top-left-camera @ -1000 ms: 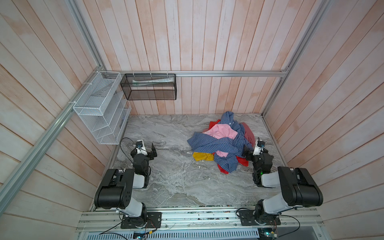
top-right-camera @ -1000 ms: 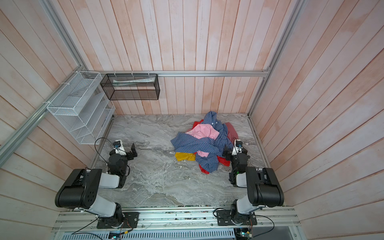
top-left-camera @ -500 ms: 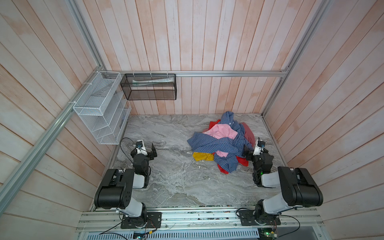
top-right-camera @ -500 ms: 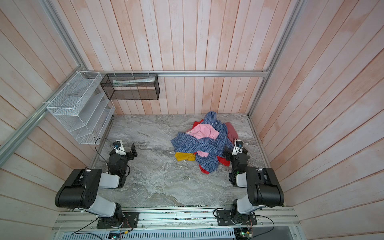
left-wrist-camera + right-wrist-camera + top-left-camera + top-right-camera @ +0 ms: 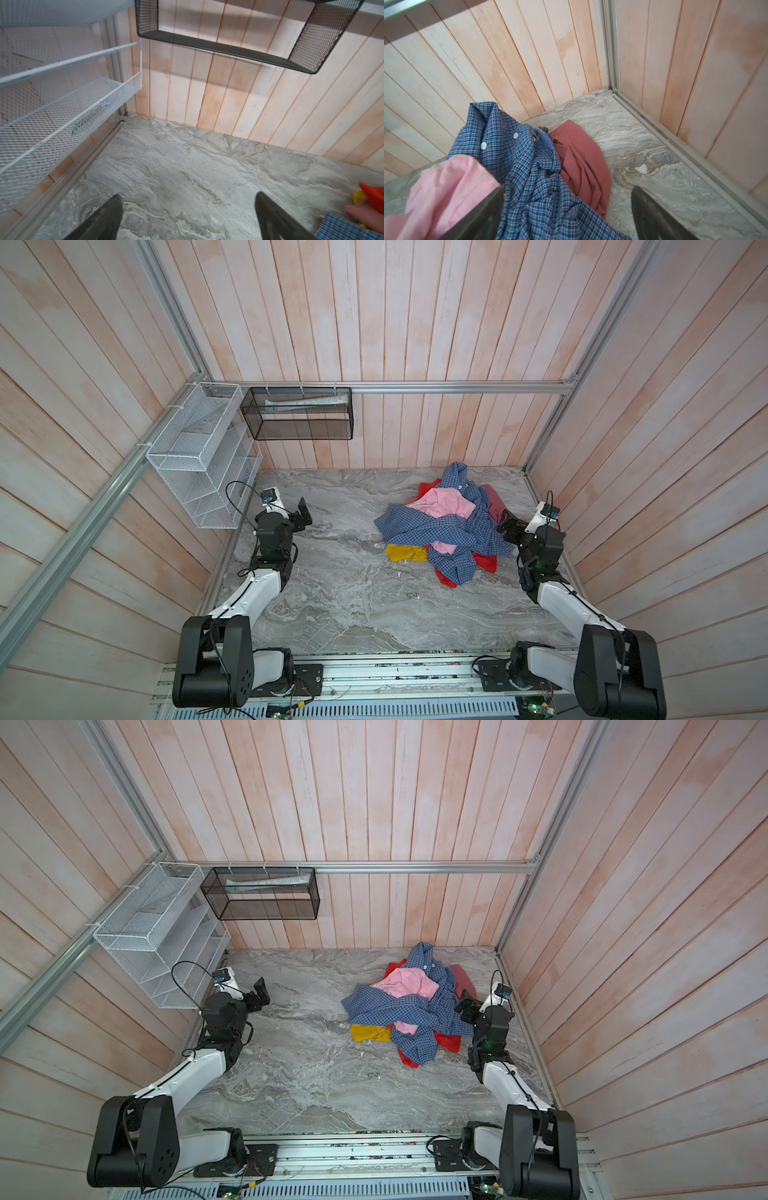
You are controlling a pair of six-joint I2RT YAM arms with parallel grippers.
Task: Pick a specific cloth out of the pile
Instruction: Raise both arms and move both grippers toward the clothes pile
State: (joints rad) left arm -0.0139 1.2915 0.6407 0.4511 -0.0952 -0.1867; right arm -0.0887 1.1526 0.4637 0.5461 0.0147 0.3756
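- In a top view, the pile (image 5: 444, 526) sits on the marble table (image 5: 332, 593) toward 2 o'clock, near the right wall. The blue checked shirt (image 5: 415, 531) drapes over most of it, with the pink garment (image 5: 446, 504) on top. A red piece (image 5: 484, 562) pokes out at the pile's 5 o'clock and a dusty-red piece (image 5: 494, 499) at its 2 o'clock.
- The yellow cloth (image 5: 405, 552) shows only as a small patch at the pile's 8 o'clock edge, tucked under the checked shirt.
- The left gripper (image 5: 305, 512) hovers at the table's 10 o'clock, well apart from the pile, fingers spread wide and empty. The right gripper (image 5: 506, 524) is just beside the pile's 3 o'clock edge, also spread wide, gripping nothing.
- In a top view, the layout matches: yellow cloth (image 5: 370, 1032) at the 8 o'clock edge of the pile (image 5: 409, 1006), left gripper (image 5: 259, 994) far off at its 9 o'clock, right gripper (image 5: 465, 1004) close at 3 o'clock. A white wire rack (image 5: 158, 936) and a black mesh basket (image 5: 262, 894) hang on the walls.
- In the left wrist view, the left gripper (image 5: 187, 195) stands wide open over bare marble, holding nothing. A sliver of yellow cloth (image 5: 358, 196) peeks out among red, pink and checked fabric.
- In the right wrist view, the right gripper (image 5: 568, 188) is spread wide, with the checked shirt (image 5: 519, 155) lying below between its fingers. The dusty-red piece (image 5: 581, 162) lies beside the shirt. One finger is close against the pink garment (image 5: 446, 187); I cannot tell whether it touches.
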